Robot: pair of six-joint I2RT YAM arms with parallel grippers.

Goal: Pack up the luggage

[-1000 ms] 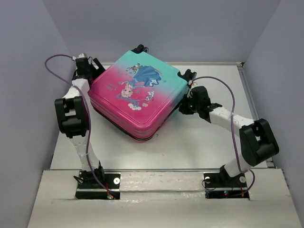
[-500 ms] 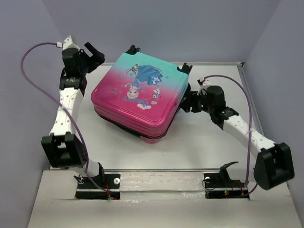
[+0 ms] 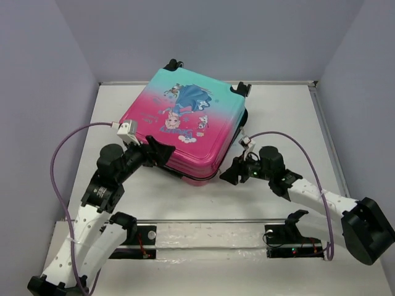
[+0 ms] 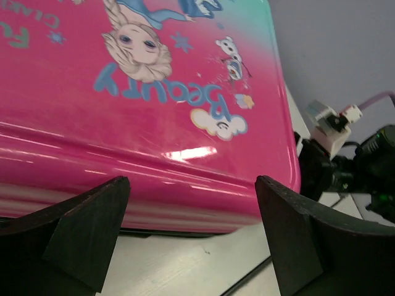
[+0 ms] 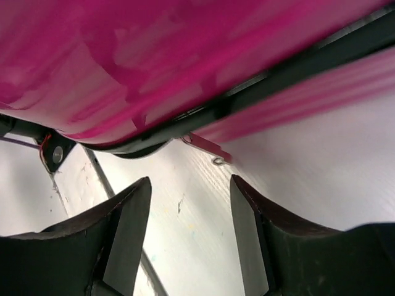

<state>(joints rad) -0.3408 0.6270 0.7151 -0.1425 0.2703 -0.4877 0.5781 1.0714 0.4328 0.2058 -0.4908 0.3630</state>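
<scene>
Luggage lies shut and flat on the table, printed shell up, turned cornerwise; teal end with black wheels toward the far wall, pink end toward the arm bases. We note the left end effector raised at the near-left pink edge, fingers spread wide, nothing between them; the shell's side sits just ahead in its wrist view; contact we cannot tell. Right end effector is low at the luggage's near corner, fingers parted, empty; its wrist view shows the dark zip seam above and bare table between the fingers.
</scene>
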